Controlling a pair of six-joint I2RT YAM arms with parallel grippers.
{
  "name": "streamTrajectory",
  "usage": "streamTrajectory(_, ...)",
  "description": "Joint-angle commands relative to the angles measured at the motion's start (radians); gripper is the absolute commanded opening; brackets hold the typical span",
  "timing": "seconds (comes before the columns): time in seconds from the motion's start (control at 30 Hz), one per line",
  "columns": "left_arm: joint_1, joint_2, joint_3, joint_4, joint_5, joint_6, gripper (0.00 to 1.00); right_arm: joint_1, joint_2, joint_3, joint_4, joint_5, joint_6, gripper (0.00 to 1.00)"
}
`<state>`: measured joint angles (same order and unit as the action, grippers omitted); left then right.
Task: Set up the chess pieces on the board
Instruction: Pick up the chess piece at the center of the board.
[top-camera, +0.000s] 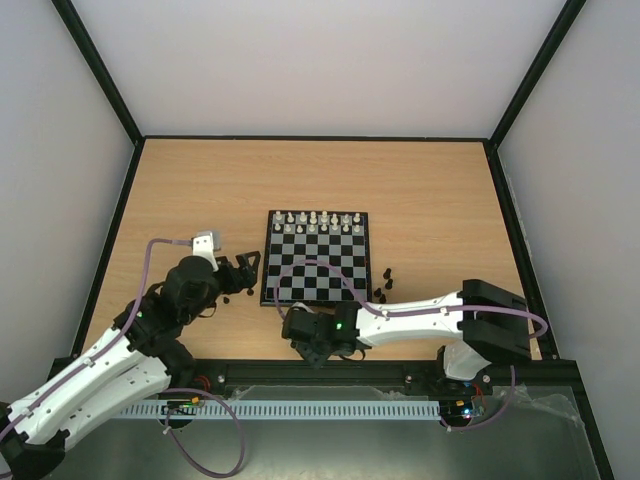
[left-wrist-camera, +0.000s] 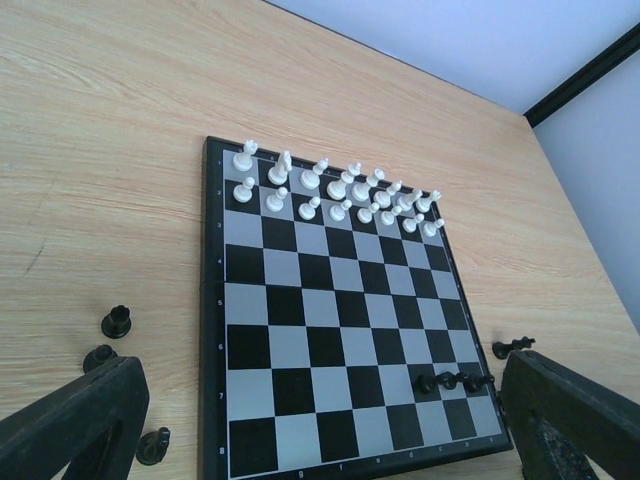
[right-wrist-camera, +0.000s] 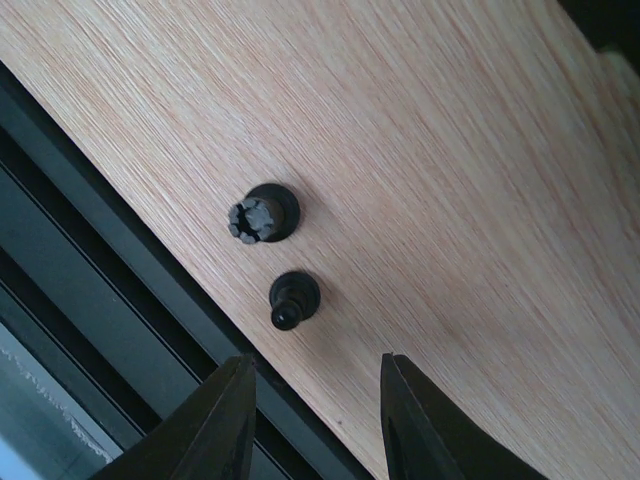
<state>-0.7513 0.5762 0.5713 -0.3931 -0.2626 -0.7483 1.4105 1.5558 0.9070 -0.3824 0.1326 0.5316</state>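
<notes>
Plainly, the white side is done: the white pieces (left-wrist-camera: 337, 188) fill the two far rows of the board (left-wrist-camera: 330, 345), which lies flat in the middle of the table (top-camera: 200, 190). The black side is barely begun. Three black pieces (left-wrist-camera: 448, 381) sit in a short line near the board's near right corner, in the second row from the near edge. The rest are scattered on the wood: some loose pieces (left-wrist-camera: 117, 321) to the left of the board, others to its right. Among those is a fallen piece (left-wrist-camera: 512, 347), tipped on its side just beside the border with its long axis running roughly left to right.

The right gripper (right-wrist-camera: 315, 405) hangs over the near edge of the table, close to the black rail (right-wrist-camera: 120, 300), jaws released and nothing between them. It looks down on a rook (right-wrist-camera: 262, 214) and a pawn (right-wrist-camera: 294, 298), just beside each other but apart. Both stand upright, long axis vertical, heads toward the camera, so a straight drop from above should suit. The pawn, nearer the fingers, is the likely pick. The left gripper (top-camera: 243, 272) sits just left of the board, jaws spread wide and empty, probably placed there to reach the loose pieces on that side.
</notes>
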Motion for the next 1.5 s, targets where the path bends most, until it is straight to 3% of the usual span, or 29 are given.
streamTrajectory(0.0, 0.004, -0.034, 0.013, -0.035, -0.012, -0.008, 1.0, 0.015, 0.032, 0.039, 0.019, 0.007, 0.021, 0.36)
streamTrajectory(0.47, 0.004, -0.066, 0.007, -0.048, -0.008, -0.01, 0.99, 0.015, 0.129, 0.073, 0.038, 0.012, 0.024, 0.29)
streamTrajectory(0.9, 0.004, -0.066, 0.002, -0.043, -0.011, -0.011, 0.99, 0.015, 0.115, 0.083, -0.002, 0.085, 0.032, 0.06)
streamTrajectory(1.27, 0.004, -0.061, -0.006, -0.029, -0.003, -0.013, 0.99, -0.007, 0.009, 0.083, -0.08, 0.177, 0.038, 0.02)
streamTrajectory(1.47, 0.004, -0.052, -0.007, -0.02, -0.003, -0.01, 0.99, -0.134, -0.038, 0.08, -0.087, 0.175, -0.01, 0.02)
